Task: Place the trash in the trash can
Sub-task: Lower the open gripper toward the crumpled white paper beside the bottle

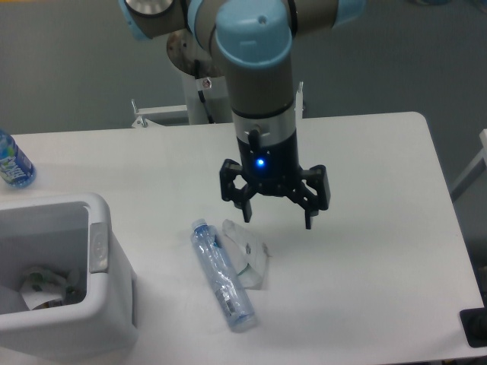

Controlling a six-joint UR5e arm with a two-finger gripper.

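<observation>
The hand (277,215) hangs above the white desk (365,251) with its two black fingers (313,199) spread apart and nothing between them; a small blue light glows on its body. Just below and to the left of the hand in the view, the long clear plastic bottle (221,274) lies on its side on the desk, its capped end nearest the hand and its other end pointing toward the near edge. The wrinkly clear plastic piece (250,255) lies beside the bottle, almost under the hand's left fingertip. Farther left of the hand stands the white trash can (103,300), open, with crumpled bits inside. A blue-labelled water bottle (13,161) sits at the far left edge.
</observation>
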